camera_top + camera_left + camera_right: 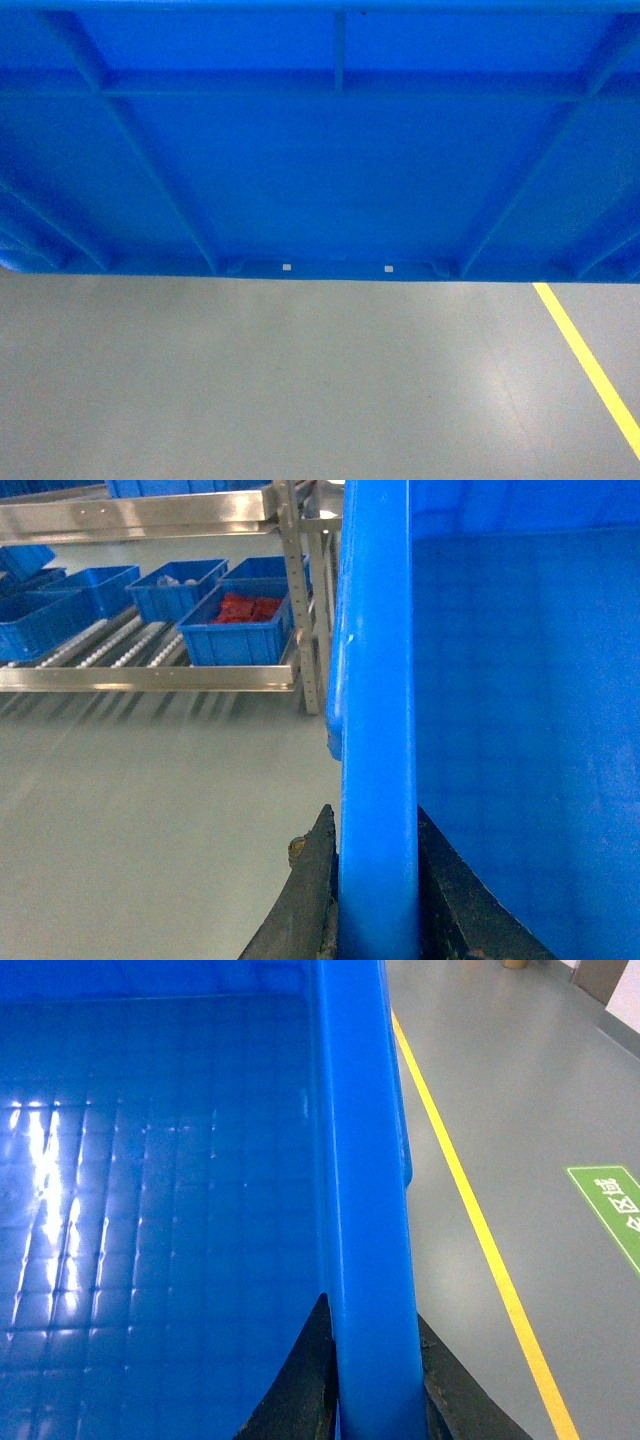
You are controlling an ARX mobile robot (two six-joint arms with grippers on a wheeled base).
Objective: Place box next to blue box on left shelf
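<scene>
Grey floor (300, 390) with a yellow line (590, 365) on the right lies under the scene, and to the left a metal roller shelf (150, 675) carries several small blue bins (235, 630), one with red contents. On the left, the left gripper (378, 900) has its dark fingers (310, 900) narrowed tight on either side of the thick rim of the box (320, 170); on the right, the right gripper (375, 1390) pinches the opposite rim the same way, fingers (310, 1390) closed on the wall. Holding both side rims likely keeps the wide crate level and balanced for carrying. The box hangs raised in front of the head camera, its ribbed near wall filling the upper view, well apart from the shelf, so placing beside the bins is not yet done
</scene>
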